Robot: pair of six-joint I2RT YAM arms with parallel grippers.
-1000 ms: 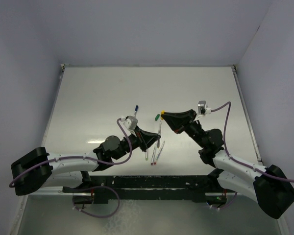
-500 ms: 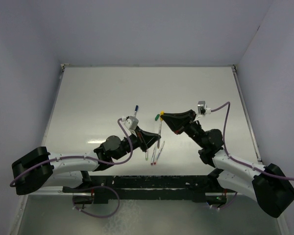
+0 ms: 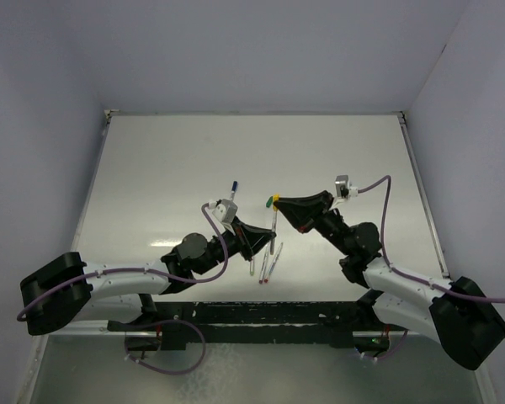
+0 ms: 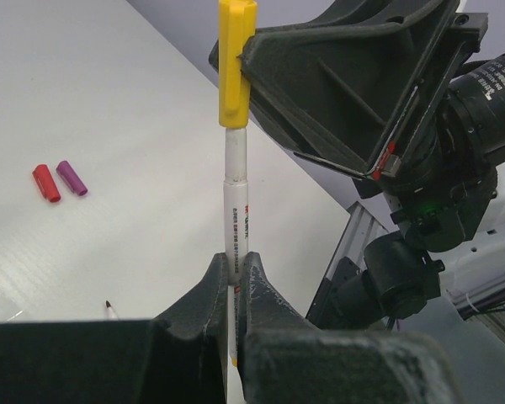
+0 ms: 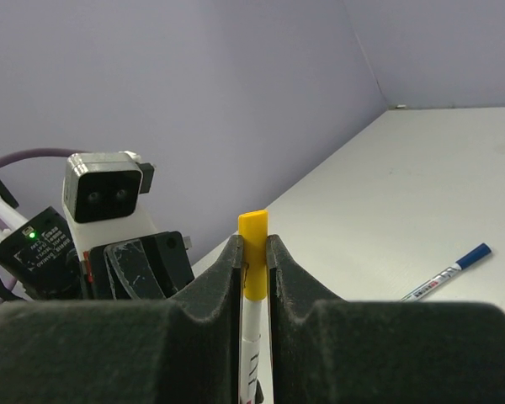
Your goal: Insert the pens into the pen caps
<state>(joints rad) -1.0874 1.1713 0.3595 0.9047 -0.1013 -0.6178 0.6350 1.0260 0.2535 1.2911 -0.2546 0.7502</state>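
Top view: mid-way across the white bench (image 3: 168,160), the left jaws are clenched on a thin white-barrelled marker pen (image 3: 273,227), standing it up. The right jaws clamp a stubby yellow plastic cap (image 3: 276,199) at its top. A green cap (image 3: 268,203) shows just at 9 o'clock.

Left wrist view: the pen's upper end sits inside the yellow cap. A red cap (image 4: 45,183) and purple cap (image 4: 71,178) lie together at 9 o'clock.

Right wrist view: a blue-capped pen (image 5: 449,273) lies at 3 o'clock.

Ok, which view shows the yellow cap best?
The left wrist view: the yellow cap shows nearly full length, side-on, atop the pen. The right wrist view shows its whole length, but squeezed between the fingers; the top view shows just a yellow speck.
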